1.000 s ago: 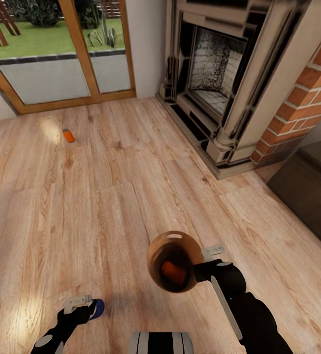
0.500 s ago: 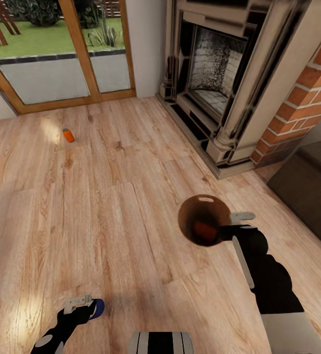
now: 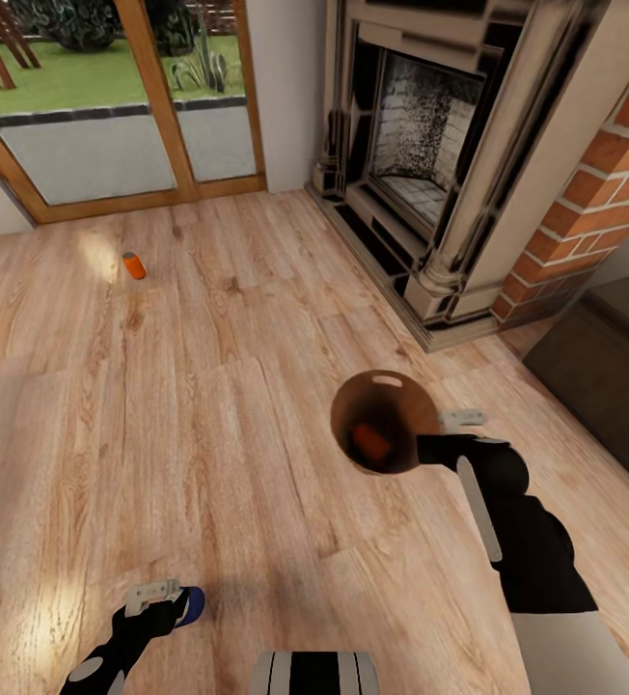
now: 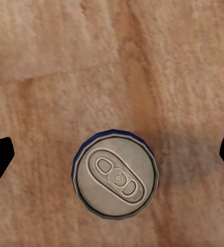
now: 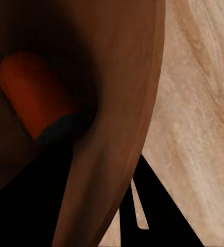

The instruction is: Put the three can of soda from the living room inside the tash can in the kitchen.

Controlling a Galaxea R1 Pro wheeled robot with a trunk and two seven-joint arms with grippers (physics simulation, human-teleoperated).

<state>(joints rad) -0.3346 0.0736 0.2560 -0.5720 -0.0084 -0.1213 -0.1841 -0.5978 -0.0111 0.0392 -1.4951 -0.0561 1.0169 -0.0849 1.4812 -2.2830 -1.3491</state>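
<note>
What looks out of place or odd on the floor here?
An orange can lies alone on the wood floor near the glass doors, far from the bin, which already holds another orange can. Nothing looks spilled or damaged.

The head camera looks steeply down on the floor (image 3: 208, 434) (both wrist cameras view it close up).

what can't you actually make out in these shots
- Blue can: left wrist view shows its silver top, the sides hidden beneath; head view, the left gripper covers most of it.
- Orange can in the bin: one end lost in shadow, right wrist view.
- Far orange can: too small for label detail, head view.
</note>
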